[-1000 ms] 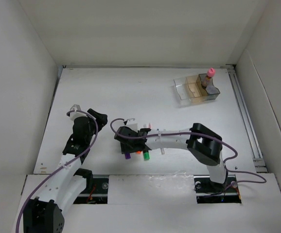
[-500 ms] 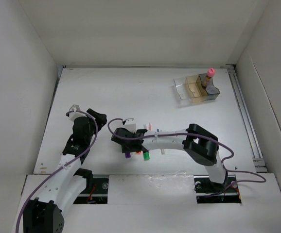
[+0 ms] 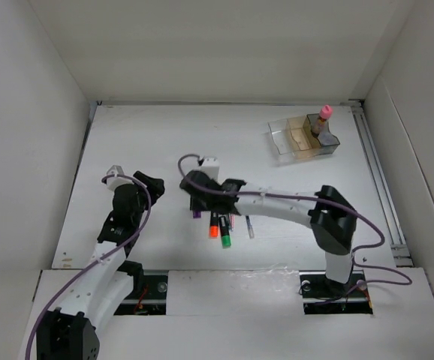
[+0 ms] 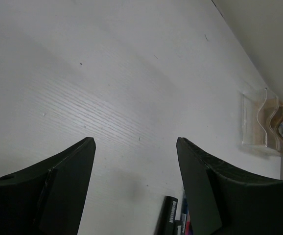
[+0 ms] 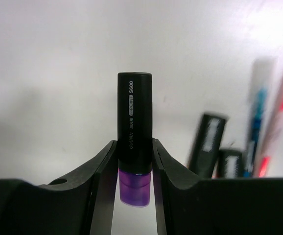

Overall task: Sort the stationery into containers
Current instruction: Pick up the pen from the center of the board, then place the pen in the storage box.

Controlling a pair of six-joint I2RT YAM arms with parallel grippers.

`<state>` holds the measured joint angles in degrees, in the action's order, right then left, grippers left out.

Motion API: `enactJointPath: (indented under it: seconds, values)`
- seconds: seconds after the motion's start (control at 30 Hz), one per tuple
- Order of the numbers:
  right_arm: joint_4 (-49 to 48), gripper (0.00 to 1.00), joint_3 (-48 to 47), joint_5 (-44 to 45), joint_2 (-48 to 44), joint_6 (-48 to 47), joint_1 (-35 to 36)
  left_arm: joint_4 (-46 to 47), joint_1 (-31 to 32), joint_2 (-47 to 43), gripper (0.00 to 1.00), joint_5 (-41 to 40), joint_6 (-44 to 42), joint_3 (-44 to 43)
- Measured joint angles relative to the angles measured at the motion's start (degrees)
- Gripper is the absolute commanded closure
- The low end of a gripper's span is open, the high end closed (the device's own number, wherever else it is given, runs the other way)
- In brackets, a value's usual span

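Right gripper (image 5: 134, 147) has shifted, jaws clamped on the purple highlighter (image 5: 134, 107), well short of the organiser (image 3: 281, 139); carrying it there comes next; left gripper (image 4: 135, 143) stands open, empty.

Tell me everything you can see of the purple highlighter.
The purple highlighter is a stubby black barrel, plastic by its look, with white print and a translucent purple cap. The right fingers clamp it from both sides near the cap end, and its black end points away from the wrist. It is apart from the other highlighters.
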<state>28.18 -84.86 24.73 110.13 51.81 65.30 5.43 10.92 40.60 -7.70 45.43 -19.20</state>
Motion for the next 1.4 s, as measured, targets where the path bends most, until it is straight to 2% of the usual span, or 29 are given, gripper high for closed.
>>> enactJointPath:
  seconds: [0.07, 0.17, 0.4, 0.63, 0.83, 1.4]
  values:
    - [-0.35, 0.89, -1.16, -0.63, -3.15, -1.11, -4.92, 1.68, 0.00, 0.87, 0.36, 1.81, -0.28, 0.04]
    - [-1.68, 0.88, -3.89, -1.05, -6.67, -2.99, -16.13, 6.12, 0.55, 2.71, 0.36, 4.85, -0.92, 1.29]
    - [-2.12, 0.88, -10.80, 0.39, -6.51, -6.97, -42.27, 12.41, 1.84, 10.10, 0.36, 10.51, -3.17, 2.78]
    - [-1.18, 0.89, -14.78, 1.33, -0.26, -10.03, -55.56, 15.76, 2.14, 10.97, 0.35, 12.15, -4.83, 3.85]
    - [0.55, 0.90, -16.04, 2.49, 5.92, -13.31, -58.82, 16.87, 2.75, 12.09, 0.35, 12.20, -5.18, 3.85]
    - [0.35, 0.87, -18.45, 8.13, 9.31, -22.82, -55.98, 16.90, 2.89, 13.40, 0.35, 12.17, -5.57, 3.32]
